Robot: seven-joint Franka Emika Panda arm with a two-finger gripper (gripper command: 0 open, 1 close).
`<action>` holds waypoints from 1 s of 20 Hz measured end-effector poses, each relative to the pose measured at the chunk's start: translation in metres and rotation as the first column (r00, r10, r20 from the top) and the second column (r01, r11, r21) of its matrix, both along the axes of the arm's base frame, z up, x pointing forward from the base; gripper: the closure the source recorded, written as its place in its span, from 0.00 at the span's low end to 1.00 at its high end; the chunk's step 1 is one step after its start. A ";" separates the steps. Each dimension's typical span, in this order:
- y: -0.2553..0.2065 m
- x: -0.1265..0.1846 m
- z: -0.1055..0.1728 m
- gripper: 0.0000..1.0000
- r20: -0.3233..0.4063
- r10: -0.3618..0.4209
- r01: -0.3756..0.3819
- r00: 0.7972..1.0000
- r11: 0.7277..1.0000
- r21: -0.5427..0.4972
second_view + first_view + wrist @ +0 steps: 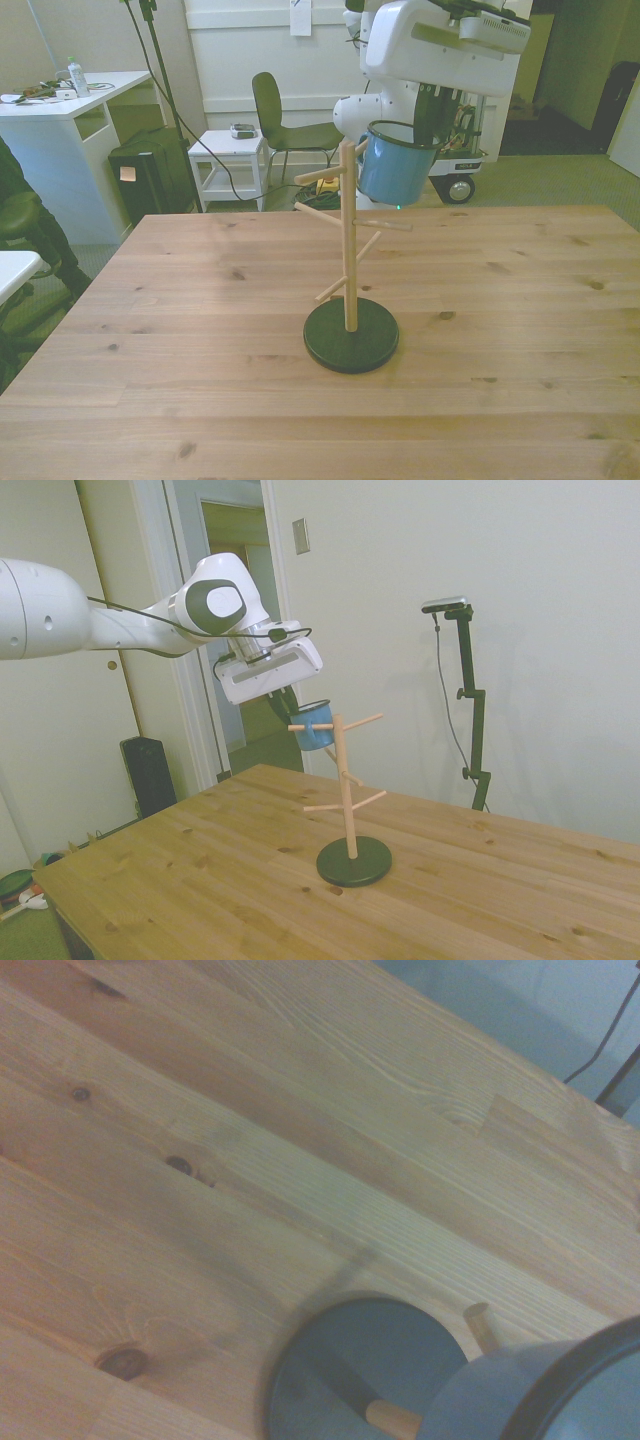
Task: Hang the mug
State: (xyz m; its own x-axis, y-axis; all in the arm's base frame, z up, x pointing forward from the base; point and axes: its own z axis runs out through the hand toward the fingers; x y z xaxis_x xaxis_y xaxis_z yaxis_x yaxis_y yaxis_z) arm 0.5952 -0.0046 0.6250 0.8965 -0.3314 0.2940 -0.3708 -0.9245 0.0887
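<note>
now high above the counter [520, 330], blue mug [394, 164] carried just beside the top of the wooden peg stand [348, 250], on the front view's right of the post, tilted, white inside and dark rim turned up toward the hand [425, 118]. held by the rim, one dark finger reaching down inside the cup; hand clamped narrow on the mug wall. handle visible in the side view, at the upper peg, but cannot tell whether it already lines up with a peg.

judged mid-step: mug brought to the stand, not yet hung. best done slowly: turn the wrist until the handle's loop faces the tip of the upper peg [365, 721], then slide along the peg's line rather than across it. better to keep the mug body clear of the post, since a sideways knock could tip the stand on its round dark base [351, 336]. worth lowering until the handle bears on the peg before letting go. in the wrist view only the base, a peg and a blurred edge of the mug over bare planks.
</note>
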 end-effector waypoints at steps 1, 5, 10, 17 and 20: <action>-0.001 0.000 0.000 0.00 0.000 -0.002 0.002 1.000 1.000 0.002; -0.003 0.000 -0.001 0.00 -0.003 -0.007 0.007 1.000 1.000 0.008; -0.005 0.000 -0.001 0.00 -0.004 -0.019 0.019 1.000 0.999 0.027; -0.008 -0.005 0.007 0.00 0.018 -0.043 0.042 0.999 0.998 0.038; -0.004 -0.020 0.024 0.00 0.060 -0.062 0.059 0.996 0.997 0.048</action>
State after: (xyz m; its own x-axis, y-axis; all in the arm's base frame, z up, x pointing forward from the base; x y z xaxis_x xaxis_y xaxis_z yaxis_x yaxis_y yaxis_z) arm 0.5749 -0.0090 0.6491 0.8550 -0.3993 0.3311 -0.4300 -0.9026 0.0217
